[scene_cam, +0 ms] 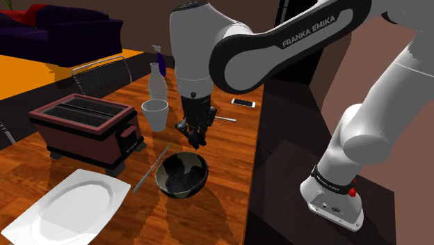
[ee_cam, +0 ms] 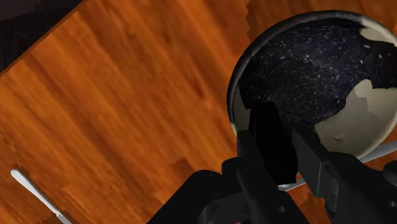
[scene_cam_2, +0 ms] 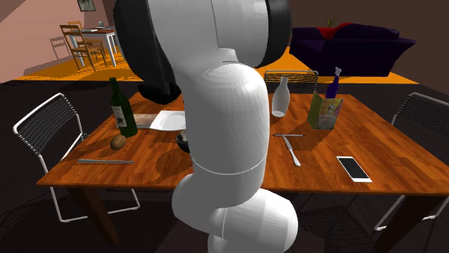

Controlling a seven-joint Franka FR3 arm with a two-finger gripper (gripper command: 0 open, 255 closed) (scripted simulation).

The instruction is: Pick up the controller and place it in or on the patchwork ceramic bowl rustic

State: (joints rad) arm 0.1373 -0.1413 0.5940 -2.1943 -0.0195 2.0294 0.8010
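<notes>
The gripper hangs over the table with its fingers pointing down, and it is clamped on the controller. The controller is a black slab (no markings can be made out on it) lying lengthwise between the two fingers. In the wrist view both fingers press against its sides, held apart only by its width, and its far end juts out past the fingertips. So the controller is off the table, in the air, in the gripper's grasp. The bowl stands on the table near the long edge on the stand's side, about midway along that edge. Inside it is dark and speckled, with cream patches toward the rim. In the wrist view the controller's tip overlaps the bowl's rim. In the shoulder view the gripper is higher than the bowl and clear of it. A white cup stands near the gripper, farther from that edge. A thin grey utensil lies on the table just beside the bowl.
</notes>
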